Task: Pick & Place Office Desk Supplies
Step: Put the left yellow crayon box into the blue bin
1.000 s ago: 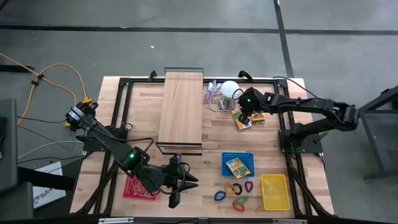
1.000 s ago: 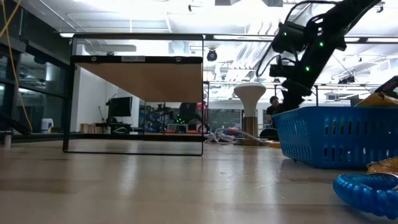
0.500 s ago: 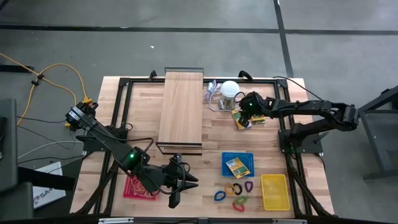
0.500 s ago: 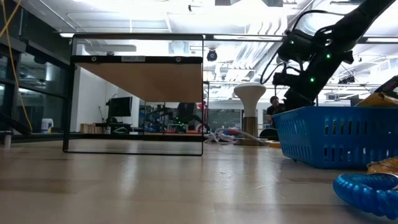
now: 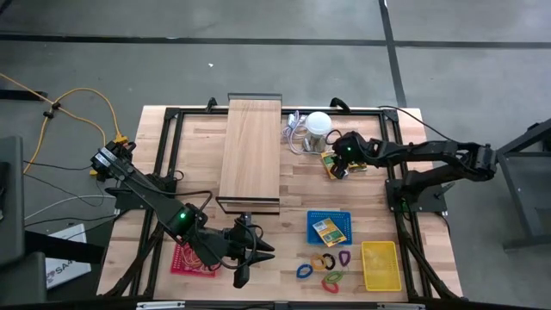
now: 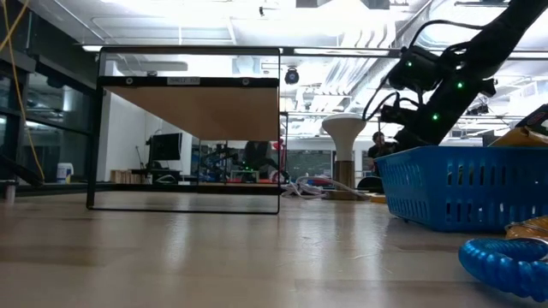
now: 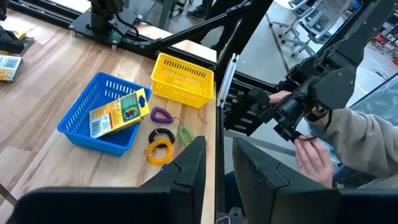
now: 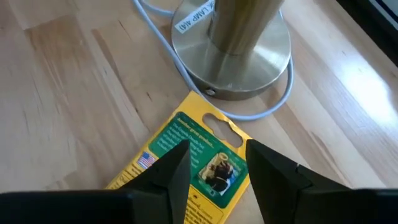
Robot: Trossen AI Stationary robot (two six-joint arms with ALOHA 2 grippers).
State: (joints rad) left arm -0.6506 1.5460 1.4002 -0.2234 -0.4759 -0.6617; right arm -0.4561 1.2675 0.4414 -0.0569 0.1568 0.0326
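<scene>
The right gripper (image 8: 214,171) hangs with its fingers apart directly above a yellow-orange printed pack (image 8: 196,168) lying flat on the table (image 5: 198,172), the pack showing between them. Just beyond it stands a lamp base (image 8: 233,53) with a grey cable (image 8: 180,68). The left gripper (image 7: 217,165), slightly parted and empty, waits well away over the table's front edge.

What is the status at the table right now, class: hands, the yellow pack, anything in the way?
Right hand open over the yellow pack, not gripping. Left hand waits at the near edge. Lamp base and cable close beside the pack.
</scene>
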